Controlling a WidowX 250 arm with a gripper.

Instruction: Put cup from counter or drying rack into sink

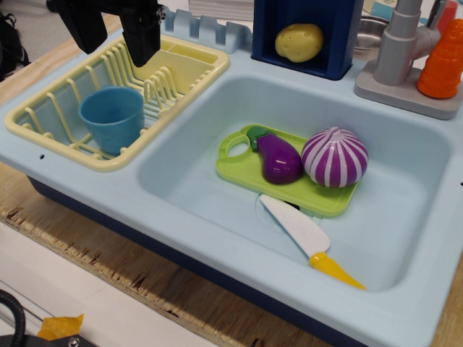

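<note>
The blue cup [112, 118] stands upright in the yellow drying rack [189, 56], at its near end. The black pincer [116, 32] hangs above the rack, just behind the cup and clear of it, fingers spread and gripping nothing. The sink [181, 189] holds a green cutting board [246, 168].

A robot test bench dressed as a play kitchen, not a real home. The light-blue plastic toy sink unit [181, 210] has a large rounded basin [405, 238], a grey plastic faucet [400, 43] and a pale yellow ribbed plastic dish rack [181, 69]. Toy food marks it as pretend: a purple plastic eggplant [279, 159] and a purple-and-white striped plastic onion [334, 156] on a lime-green plastic cutting board [249, 170], a yellow plastic potato [299, 41], and a white plastic knife with a yellow handle [307, 235]. The unit sits on a raw-edged plywood bench [108, 253]; a black robot claw [116, 25] hangs above the rack.
</note>
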